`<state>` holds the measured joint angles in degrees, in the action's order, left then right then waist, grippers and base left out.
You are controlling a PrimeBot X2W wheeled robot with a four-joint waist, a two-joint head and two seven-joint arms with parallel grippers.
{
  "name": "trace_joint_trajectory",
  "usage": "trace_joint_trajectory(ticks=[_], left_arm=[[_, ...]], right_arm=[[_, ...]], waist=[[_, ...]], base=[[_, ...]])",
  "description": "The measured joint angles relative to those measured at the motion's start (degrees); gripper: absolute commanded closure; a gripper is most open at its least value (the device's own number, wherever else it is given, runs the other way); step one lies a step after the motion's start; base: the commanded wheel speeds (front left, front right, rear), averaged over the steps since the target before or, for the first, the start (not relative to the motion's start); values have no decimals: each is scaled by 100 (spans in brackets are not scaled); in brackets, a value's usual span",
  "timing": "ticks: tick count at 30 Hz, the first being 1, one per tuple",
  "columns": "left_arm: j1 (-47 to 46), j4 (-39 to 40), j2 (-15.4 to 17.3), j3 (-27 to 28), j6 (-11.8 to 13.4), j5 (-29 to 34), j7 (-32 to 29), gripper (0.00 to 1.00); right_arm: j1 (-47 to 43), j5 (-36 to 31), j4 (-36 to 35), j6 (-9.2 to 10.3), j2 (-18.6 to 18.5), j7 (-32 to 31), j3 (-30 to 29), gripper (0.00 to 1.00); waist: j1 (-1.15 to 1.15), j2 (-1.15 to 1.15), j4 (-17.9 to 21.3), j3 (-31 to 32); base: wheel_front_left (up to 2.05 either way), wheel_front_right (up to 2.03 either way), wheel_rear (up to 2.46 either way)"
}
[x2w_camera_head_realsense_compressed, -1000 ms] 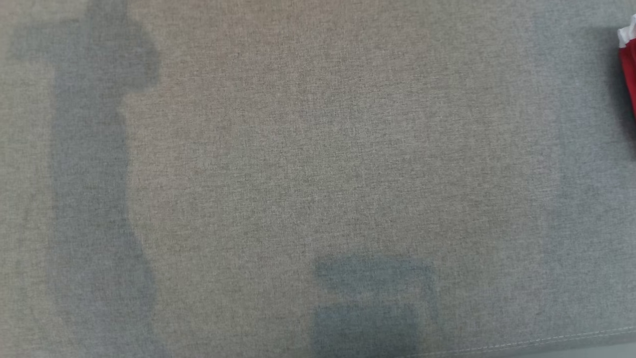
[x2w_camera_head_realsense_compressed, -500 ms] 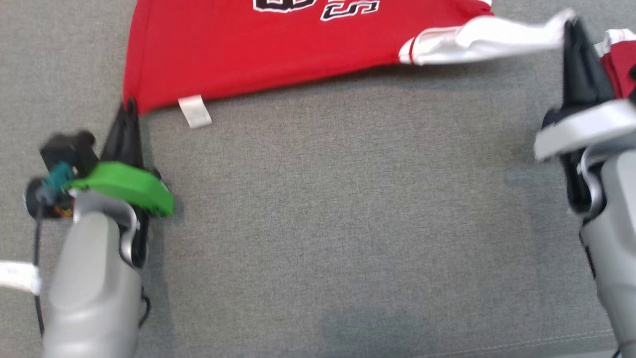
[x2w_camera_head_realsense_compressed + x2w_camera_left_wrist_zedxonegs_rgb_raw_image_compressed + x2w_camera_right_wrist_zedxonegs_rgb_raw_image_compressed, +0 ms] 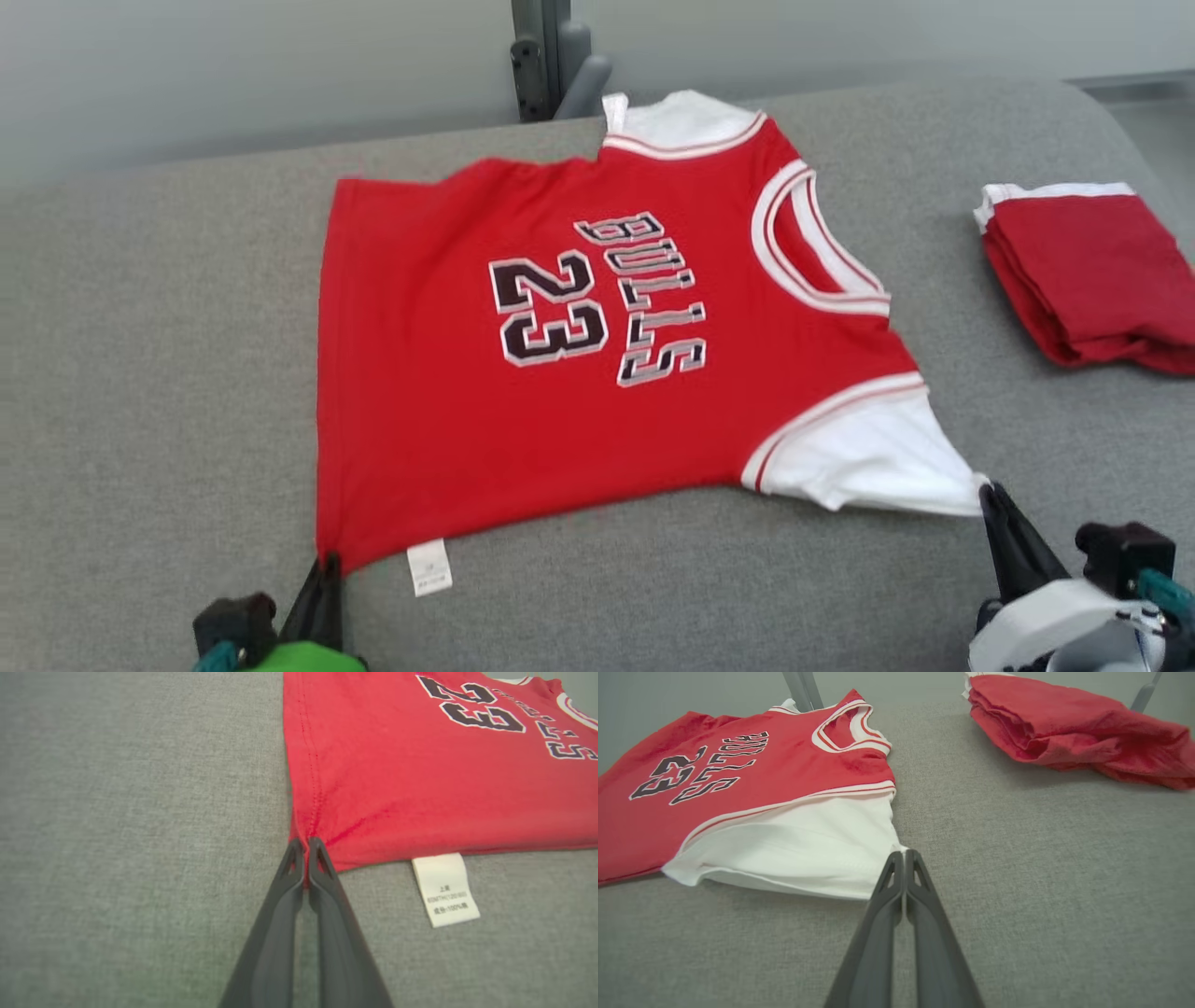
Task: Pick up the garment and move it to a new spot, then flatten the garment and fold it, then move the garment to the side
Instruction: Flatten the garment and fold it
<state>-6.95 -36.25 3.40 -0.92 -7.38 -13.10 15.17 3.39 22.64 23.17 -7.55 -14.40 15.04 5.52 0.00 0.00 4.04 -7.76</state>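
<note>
Garment (image 3: 560, 373), a red short-sleeved jersey with white sleeves, white-and-red trim and black "BULLS 23" lettering, is lying spread face-up on the grey woven-fabric counter (image 3: 168, 373). It is occupying the middle of the head view, with its collar pointing toward the robot's right and its hem toward the left. The cloth is lying mostly flat. The near edge is running in a slightly slack line between the two held corners.

A pale grey wall (image 3: 280, 65) is running behind the counter's far edge.

A folded pile of red cloth with a white edge (image 3: 1092, 271) is sitting on the counter at the far right, well apart from the garment.

A dark grey upright metal post (image 3: 541, 56) is standing behind the counter, just beyond the far sleeve.

The near white fabric sleeve (image 3: 868, 457) is being drawn out to a point toward the lower right.

The right gripper (image 3: 904, 856) is clenched, its two dark fingers pressed together and pinching the tip of that sleeve, low over the counter.

The left gripper (image 3: 306, 848) is likewise clenched, pinching the near hem corner of the garment, where the red cloth is puckering into creases around the fingertips.

A small white printed care label (image 3: 444, 889) is sticking out from under the near side edge just beside the left gripper, lying flat on the counter.
</note>
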Motion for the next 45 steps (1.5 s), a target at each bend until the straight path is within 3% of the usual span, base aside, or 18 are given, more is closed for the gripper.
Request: trace_joint_trajectory(ticks=[9,16,23,31,37,38,39,40,45], left_arm=[[1374,305,-59,288,-18,30,-2,100],[1474,676,-67,401,-18,-9,-4,100],[521,928,-63,100,-18,7,-3,100],[-975,94,-63,-175,42,188,-3,100],[-1589,-336,-64,-321,111,182,-3,100],[-1674,-352,-64,-327,136,177,-3,65],[-1729,-332,-64,-321,157,156,-3,0],[-1756,-296,-64,-315,187,151,-3,0],[-1690,14,-62,-258,293,68,-3,0]], right_arm=[[-1401,-216,-101,0,157,1,-7,100],[-1622,-291,-488,0,204,1,-178,100],[-304,-538,-470,2,15,1,-199,100],[1623,-826,738,2,-58,1,13,100],[2546,-1049,1614,2,15,1,-21,100],[2672,-1093,1741,2,47,1,-87,97],[2782,-1144,1873,2,62,1,-113,41],[2846,-1191,1942,2,70,1,-115,0],[2826,-1063,1484,2,132,2,-301,0]], waist=[[0,0,-8,910],[0,0,-104,1040],[0,0,-215,703],[0,0,-346,138],[0,0,-420,-337],[0,0,-429,-410],[0,0,-438,-481],[0,0,-446,-544],[0,0,-475,-752]], base=[[0,0,0],[0,0,0],[0,0,0],[0,0,0],[0,0,0],[0,0,0],[0,0,0],[0,0,0],[0,0,0]])
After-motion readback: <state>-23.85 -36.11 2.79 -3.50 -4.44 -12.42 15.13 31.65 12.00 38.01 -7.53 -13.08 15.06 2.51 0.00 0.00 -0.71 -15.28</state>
